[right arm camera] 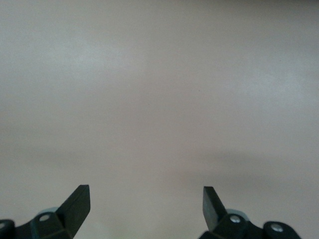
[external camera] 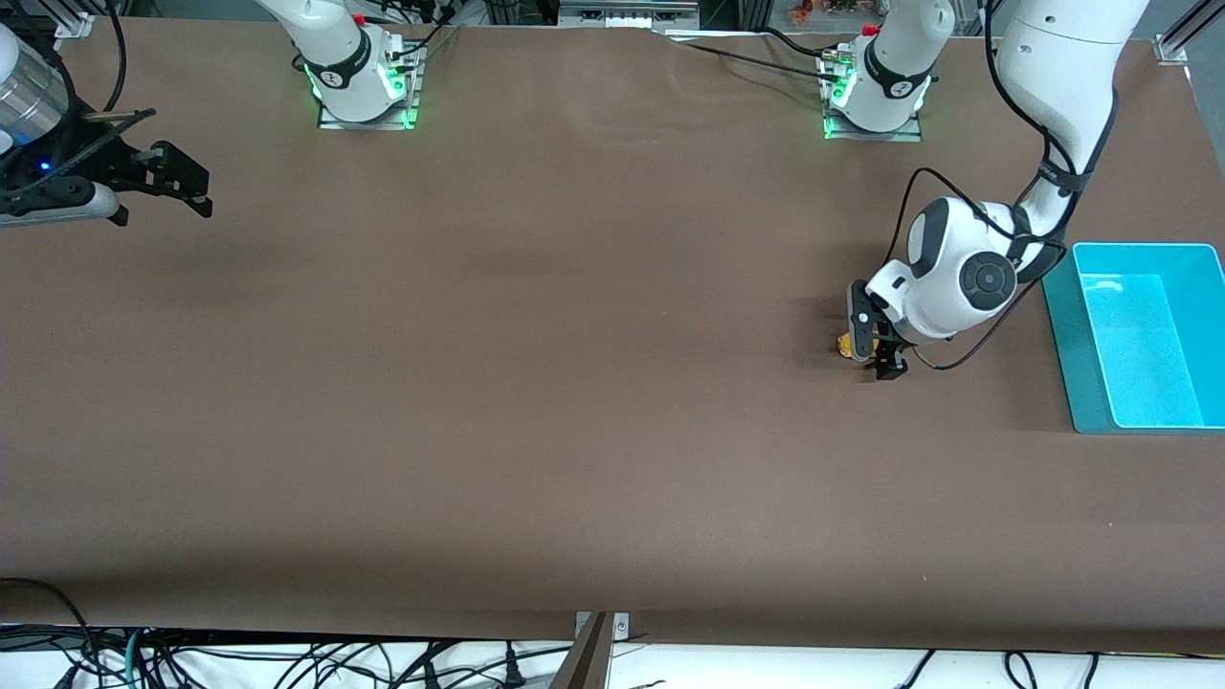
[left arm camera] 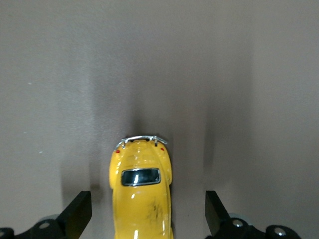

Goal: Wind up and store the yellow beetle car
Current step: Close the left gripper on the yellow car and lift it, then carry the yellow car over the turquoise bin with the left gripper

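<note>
The yellow beetle car [external camera: 846, 344] stands on the brown table toward the left arm's end, mostly hidden by the left gripper in the front view. In the left wrist view the car [left arm camera: 141, 194] shows its rounded yellow body, dark window and chrome bumper. My left gripper [external camera: 879, 346] is low over the car, open, with a finger on each side of it and a gap between each finger and the body [left arm camera: 148, 215]. My right gripper [external camera: 187, 187] is open and empty, waiting at the right arm's end of the table [right arm camera: 146, 206].
A turquoise bin [external camera: 1139, 335] stands at the table's edge at the left arm's end, beside the car and the left arm. The brown table [external camera: 536, 383] stretches between the two arms.
</note>
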`<state>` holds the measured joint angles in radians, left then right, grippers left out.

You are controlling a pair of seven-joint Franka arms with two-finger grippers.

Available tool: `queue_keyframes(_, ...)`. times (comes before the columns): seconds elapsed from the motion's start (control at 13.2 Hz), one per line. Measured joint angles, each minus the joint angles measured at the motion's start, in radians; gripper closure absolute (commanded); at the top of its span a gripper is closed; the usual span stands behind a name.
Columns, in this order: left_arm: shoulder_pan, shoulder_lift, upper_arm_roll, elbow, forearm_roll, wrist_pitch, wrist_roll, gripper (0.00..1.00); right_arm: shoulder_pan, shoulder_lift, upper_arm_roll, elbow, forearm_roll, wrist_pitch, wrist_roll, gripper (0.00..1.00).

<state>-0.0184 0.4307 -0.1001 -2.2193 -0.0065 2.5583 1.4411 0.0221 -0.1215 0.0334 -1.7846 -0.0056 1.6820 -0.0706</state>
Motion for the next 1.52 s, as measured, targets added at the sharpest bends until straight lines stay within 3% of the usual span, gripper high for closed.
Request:
queue_keyframes(0.15,0.0,0.0,0.0,-0.007,0.0,0.012,0.001,0.78,-0.001,0.0,0.0,0.0,-0.001,0.001,0.0,0.0)
queue_keyframes(0.23,0.0,0.0,0.0,-0.007,0.0,0.014,0.001,0.88,-0.002,0.0,0.0,0.0,-0.001,0.001,0.0,0.0)
queue_keyframes(0.84,0.005,-0.034,0.001,0.011,0.0,-0.032,0.002,0.89,-0.006,0.013,-0.001,0.001,-0.001,0.002,0.0,0.0)
queue_keyframes(1.29,0.09,-0.103,0.018,0.272,0.004,-0.527,0.001,0.89,-0.006,0.014,-0.001,0.001,0.001,-0.048,0.0,0.0)
queue_keyframes(1.52,0.164,-0.104,0.021,0.393,0.106,-0.711,0.02,0.89,-0.006,0.013,-0.001,0.001,0.001,-0.051,0.0,0.0)
